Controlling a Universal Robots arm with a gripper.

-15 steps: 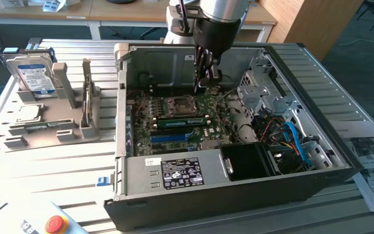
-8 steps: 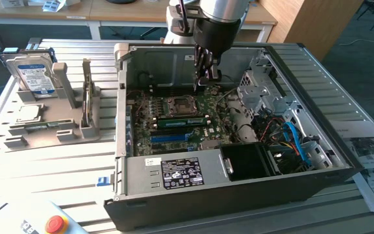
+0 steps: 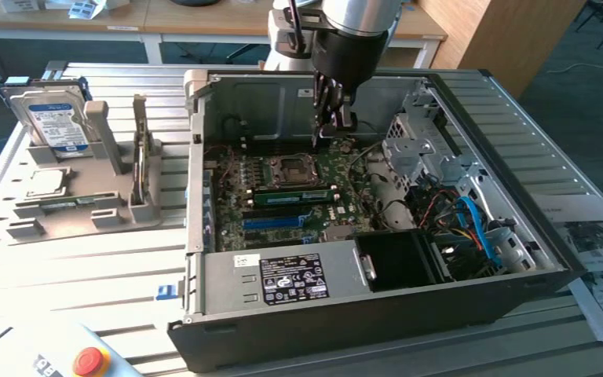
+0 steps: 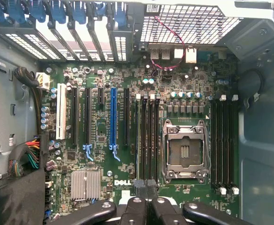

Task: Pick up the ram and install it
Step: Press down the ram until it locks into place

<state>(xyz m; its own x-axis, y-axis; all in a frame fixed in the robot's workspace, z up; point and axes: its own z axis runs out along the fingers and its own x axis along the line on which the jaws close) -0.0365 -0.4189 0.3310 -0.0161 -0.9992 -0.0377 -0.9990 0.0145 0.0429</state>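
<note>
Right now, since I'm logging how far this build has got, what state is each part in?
gripper: shut, nothing seen between its fingers, above the motherboard.
ram: on the motherboard beside the processor socket; whether fully seated, cannot tell.
processor socket: empty.
computer case: open, side panel off.
hard drive: upright in the holder.
processor chip: flat on the holder.

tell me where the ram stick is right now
In the exterior view the ram sits on the motherboard inside the open computer case, right beside the CPU socket, on the socket's side nearer the camera.
</note>
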